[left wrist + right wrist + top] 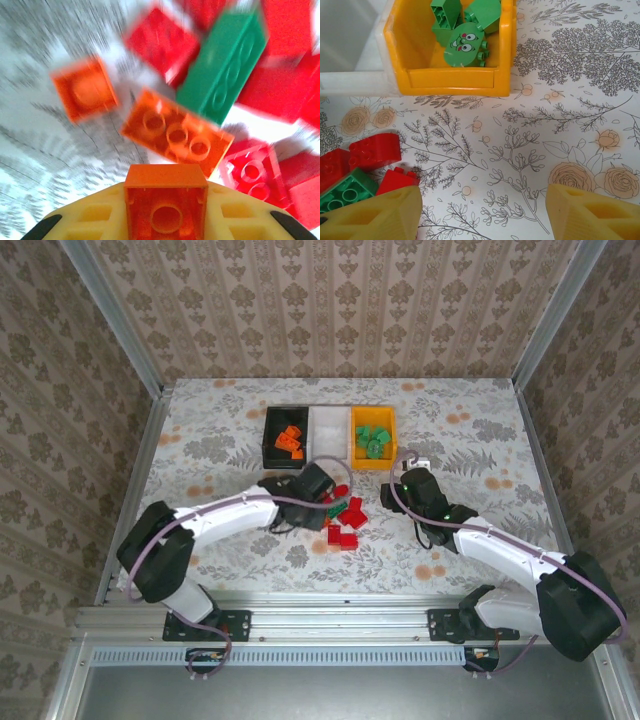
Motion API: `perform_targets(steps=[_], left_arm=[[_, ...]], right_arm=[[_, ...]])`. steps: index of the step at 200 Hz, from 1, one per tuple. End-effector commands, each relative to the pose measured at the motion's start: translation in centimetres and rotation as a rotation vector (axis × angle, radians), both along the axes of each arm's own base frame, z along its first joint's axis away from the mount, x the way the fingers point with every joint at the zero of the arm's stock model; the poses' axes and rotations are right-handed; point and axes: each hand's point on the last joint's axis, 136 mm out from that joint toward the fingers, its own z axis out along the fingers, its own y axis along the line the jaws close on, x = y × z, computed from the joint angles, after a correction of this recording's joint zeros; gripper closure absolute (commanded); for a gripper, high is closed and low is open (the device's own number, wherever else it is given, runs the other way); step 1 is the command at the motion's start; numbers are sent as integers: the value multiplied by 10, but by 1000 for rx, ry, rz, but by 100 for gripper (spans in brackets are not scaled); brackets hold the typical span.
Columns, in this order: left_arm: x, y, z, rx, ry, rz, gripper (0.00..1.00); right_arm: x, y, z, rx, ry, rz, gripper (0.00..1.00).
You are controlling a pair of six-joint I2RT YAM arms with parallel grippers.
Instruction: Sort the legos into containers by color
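The black bin (272, 420) at the left holds orange legos (290, 441); the left fingers (95, 216) pinch an orange brick (166, 206) over the loose pile (343, 518) on the desk (220, 430); the white bin (329, 435) comes next; green legos (465, 42) lie in the orange-yellow bin (452, 82); the right fingers (375, 215) hang spread apart, near it.

Left wrist view: bricks ahead of left tool (165, 217) motion-blurred, edges smeared. Red bricks (287, 90) right of tool cut by frame edge. Orange brick (165, 205) between fingers cut at bottom.
Right wrist view: right tool (485, 195) fingers cut at bottom. White bin (350, 82) and orange-yellow bin (452, 82) ahead cropped. Green brick (342, 192) partly behind left finger.
Top view: left tool covers part of brick pile (348, 522).
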Motion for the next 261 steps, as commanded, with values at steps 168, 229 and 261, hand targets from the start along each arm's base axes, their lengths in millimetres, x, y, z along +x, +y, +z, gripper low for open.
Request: perform_targets(steps=[168, 229, 261], left_arm=[[233, 47, 86, -11, -188, 316, 24], [112, 32, 65, -129, -112, 229, 27], [69, 25, 20, -94, -12, 230, 29]], right_arm=[[-2, 4, 3, 27, -7, 9, 32], [-2, 8, 1, 43, 5, 21, 32], [-2, 11, -2, 46, 12, 27, 32]])
